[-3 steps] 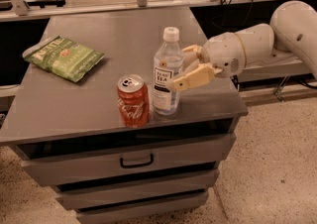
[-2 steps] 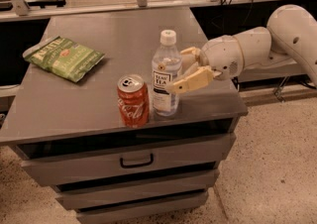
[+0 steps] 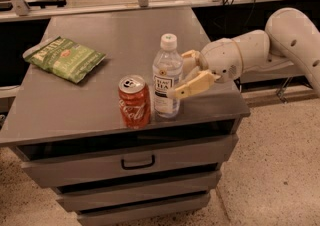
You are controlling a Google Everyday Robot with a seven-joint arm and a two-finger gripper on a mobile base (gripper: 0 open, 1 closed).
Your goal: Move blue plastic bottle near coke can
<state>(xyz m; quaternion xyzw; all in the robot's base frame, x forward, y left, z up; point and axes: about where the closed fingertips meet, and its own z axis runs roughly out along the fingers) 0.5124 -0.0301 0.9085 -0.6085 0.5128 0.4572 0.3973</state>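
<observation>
Blue plastic bottle (image 3: 167,77) stands upright on cabinet top (image 3: 75,112), just right of coke can (image 3: 134,101). Gripper (image 3: 178,76) sits at the bottle's right flank; clamped or loose, I cannot tell. Placement looks done. Next I'd back straight off without tipping it.

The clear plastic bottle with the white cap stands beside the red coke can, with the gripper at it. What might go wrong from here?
1. The gripper sits against the right side of the tall clear plastic bottle. A sideways drag on retreat might tip it onto the red Coca-Cola can just to its left.
2. Both stand close to the front edge of the grey cabinet top. A toppled bottle or nudged can might roll off to the floor.
</observation>
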